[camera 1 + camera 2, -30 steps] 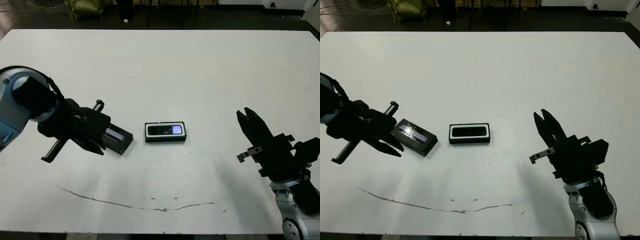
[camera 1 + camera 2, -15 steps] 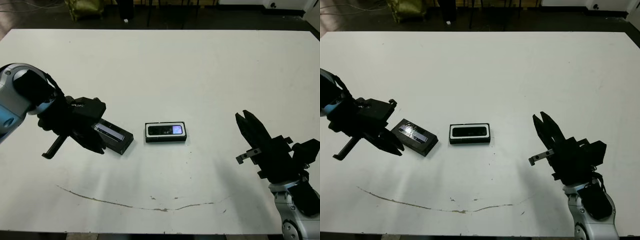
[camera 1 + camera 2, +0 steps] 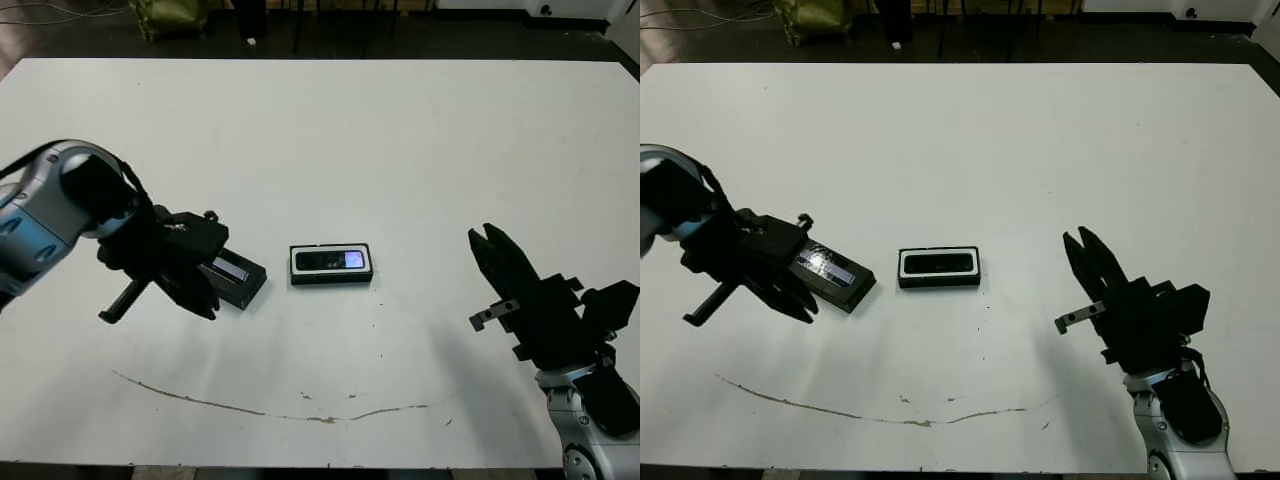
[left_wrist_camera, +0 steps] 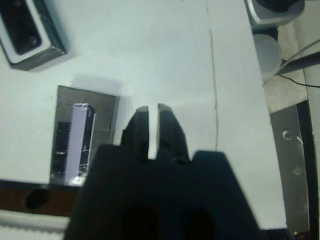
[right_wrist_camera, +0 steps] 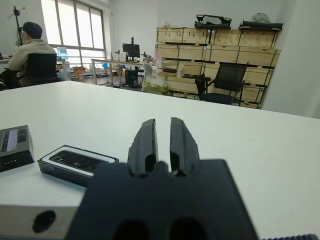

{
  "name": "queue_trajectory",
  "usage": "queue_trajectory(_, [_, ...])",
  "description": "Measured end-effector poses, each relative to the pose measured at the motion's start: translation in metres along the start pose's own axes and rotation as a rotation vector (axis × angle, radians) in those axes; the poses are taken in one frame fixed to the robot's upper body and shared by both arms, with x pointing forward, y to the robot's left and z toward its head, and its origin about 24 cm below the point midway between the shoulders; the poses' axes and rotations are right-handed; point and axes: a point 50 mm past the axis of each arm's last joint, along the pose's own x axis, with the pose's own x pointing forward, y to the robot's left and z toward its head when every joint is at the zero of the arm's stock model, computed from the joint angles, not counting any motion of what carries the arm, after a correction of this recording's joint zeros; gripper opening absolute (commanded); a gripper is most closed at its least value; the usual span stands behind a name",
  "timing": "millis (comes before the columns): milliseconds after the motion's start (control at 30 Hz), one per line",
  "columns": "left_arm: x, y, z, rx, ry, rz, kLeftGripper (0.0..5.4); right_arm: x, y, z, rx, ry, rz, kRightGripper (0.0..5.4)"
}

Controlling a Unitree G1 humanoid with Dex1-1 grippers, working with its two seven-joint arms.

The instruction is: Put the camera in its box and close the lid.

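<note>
Camera seated in box; left tool, narrow and empty, beside lid for pickup.

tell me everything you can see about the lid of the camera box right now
The lid is a flat black rectangular cover with a shiny silver-violet stripe along its top. It lies flat on the white table, turned at an angle, apart from the box on its left side. It is not on the box. The left gripper hangs close beside it, fingers nearly together and empty; whether it touches the lid cannot be told.
</note>
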Motion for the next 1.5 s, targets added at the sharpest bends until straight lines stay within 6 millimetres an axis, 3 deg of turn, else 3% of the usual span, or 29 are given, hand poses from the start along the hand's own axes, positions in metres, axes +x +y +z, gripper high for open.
queue_trajectory(400, [0.013, 0.0, 0.01, 0.032, 0.069, -0.028, 0.0, 0.0, 0.002, 0.0, 0.004, 0.013, -0.001, 0.02])
queue_trajectory(767, [0.028, 0.004, 0.008, 0.017, 0.123, -0.063, 0.0, -0.001, 0.003, 0.0, 0.008, 0.026, 0.003, 0.02])
queue_trajectory(1500, [0.035, 0.01, 0.004, 0.082, 0.13, 0.004, 0.0, -0.001, 0.003, 0.001, 0.008, 0.024, 0.005, 0.02])
